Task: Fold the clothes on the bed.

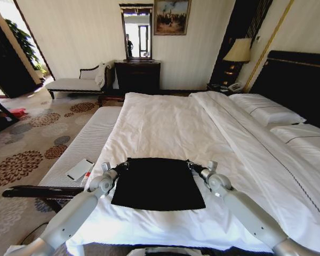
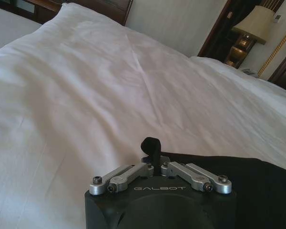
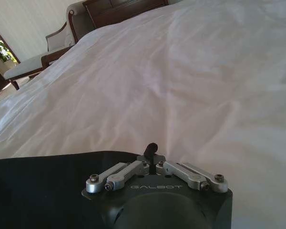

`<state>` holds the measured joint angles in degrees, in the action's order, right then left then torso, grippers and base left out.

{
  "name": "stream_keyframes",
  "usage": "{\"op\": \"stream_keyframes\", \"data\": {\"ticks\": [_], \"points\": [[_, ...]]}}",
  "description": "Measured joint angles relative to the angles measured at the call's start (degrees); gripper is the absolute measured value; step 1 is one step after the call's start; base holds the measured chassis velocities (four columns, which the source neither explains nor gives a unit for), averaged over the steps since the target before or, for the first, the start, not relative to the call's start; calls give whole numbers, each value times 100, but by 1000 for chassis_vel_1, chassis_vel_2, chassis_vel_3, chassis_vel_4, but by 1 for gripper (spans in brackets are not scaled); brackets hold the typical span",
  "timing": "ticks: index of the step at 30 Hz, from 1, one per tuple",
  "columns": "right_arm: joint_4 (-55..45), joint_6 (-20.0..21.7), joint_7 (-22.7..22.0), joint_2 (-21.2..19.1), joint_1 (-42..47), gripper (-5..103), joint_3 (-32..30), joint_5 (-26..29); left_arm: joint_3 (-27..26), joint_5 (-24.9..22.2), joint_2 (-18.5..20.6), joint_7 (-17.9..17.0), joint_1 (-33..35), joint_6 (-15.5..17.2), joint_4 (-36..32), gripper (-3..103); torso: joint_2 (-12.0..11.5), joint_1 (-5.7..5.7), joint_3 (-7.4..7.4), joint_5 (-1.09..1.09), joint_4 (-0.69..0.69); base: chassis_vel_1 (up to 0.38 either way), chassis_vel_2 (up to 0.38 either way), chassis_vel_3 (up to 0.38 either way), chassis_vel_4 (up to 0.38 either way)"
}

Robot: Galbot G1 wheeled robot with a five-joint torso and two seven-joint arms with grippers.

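The clothes [image 1: 157, 184], a black top, are held stretched between my grippers near the closest side edge of the bed [image 1: 165, 122], above its white duvet. My left gripper [image 1: 119, 166] sits at the garment's far left corner, and my right gripper [image 1: 193, 166] at its far right corner. In the left wrist view the left gripper [image 2: 152, 156] is shut, with a nub of the black clothes [image 2: 257, 181] pinched and sticking up between its fingers. The right wrist view shows the right gripper [image 3: 151, 160] shut the same way on an edge of the clothes [image 3: 47, 181].
A white padded bench [image 1: 88, 141] runs along the bed's left side with a white booklet [image 1: 80, 169] on it. Pillows [image 1: 266, 109] and a dark headboard [image 1: 301, 80] are at the right. A chaise [image 1: 77, 82], dresser [image 1: 137, 74] and lamp [image 1: 238, 50] stand by the far wall.
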<state>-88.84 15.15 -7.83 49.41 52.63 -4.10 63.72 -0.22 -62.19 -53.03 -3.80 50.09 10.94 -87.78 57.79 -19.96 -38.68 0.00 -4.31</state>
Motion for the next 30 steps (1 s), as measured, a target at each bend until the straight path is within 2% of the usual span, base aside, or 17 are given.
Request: {"op": "stream_keyframes", "data": {"ticks": [15,27,30], "points": [[-423,-307,-136,-52,142,1,-321,-49,-354,-168,138,-69,138,-48,-319,1,0,0,0,0,1,0,0,0,0],[-1549,-491,-254,-206,472,1,-1053,-5,-662,-662,435,-363,194,-59,-1326,1,0,0,0,0,0,0,0,0,0],[-1898,-527,-323,-295,585,1,-1264,79,-773,-902,549,-467,108,-168,-1669,1,0,0,0,1,0,0,0,0,0]]}}
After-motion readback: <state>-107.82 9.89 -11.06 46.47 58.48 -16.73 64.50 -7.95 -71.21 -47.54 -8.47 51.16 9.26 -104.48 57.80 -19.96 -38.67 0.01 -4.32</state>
